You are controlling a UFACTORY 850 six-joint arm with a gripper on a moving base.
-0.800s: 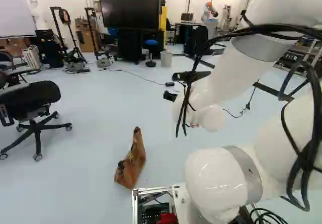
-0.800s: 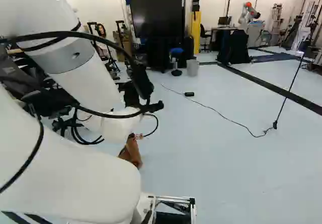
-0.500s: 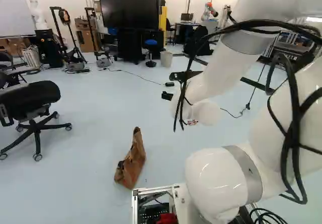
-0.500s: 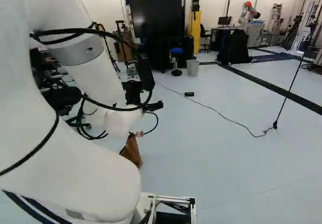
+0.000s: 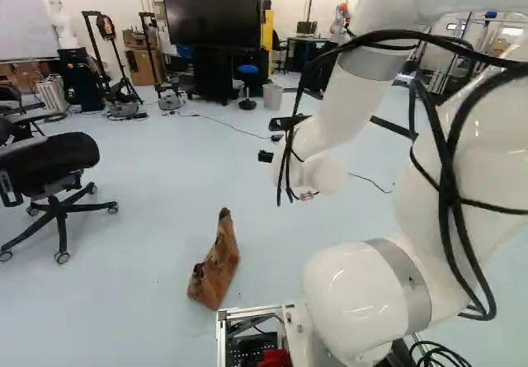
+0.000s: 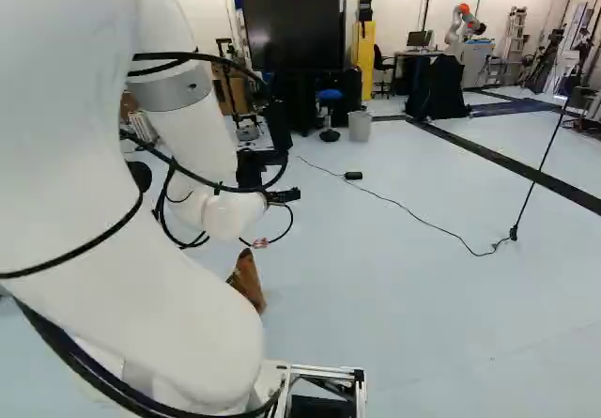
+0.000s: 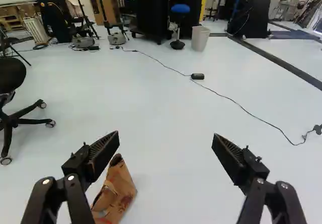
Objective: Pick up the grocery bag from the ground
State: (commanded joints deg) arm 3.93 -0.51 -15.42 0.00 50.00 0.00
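A: "As seen in the left base view, what is the position of the brown paper grocery bag (image 5: 216, 261)?"

B: "On the floor (image 5: 165, 218), between nine and ten o'clock from the arm's lowest joint (image 5: 355, 301); an office chair (image 5: 49, 161) stands at ten o'clock from the bag."

A: "And the fingers (image 7: 103, 151)?"

B: "Open, set wide apart; in the wrist view one partly covers the bag. Beyond them, at one o'clock: a corded black box (image 7: 197, 76)."

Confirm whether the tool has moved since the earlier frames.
Yes. In the left base view the tool has shifted left against the paper bag, which has stayed put on the floor.
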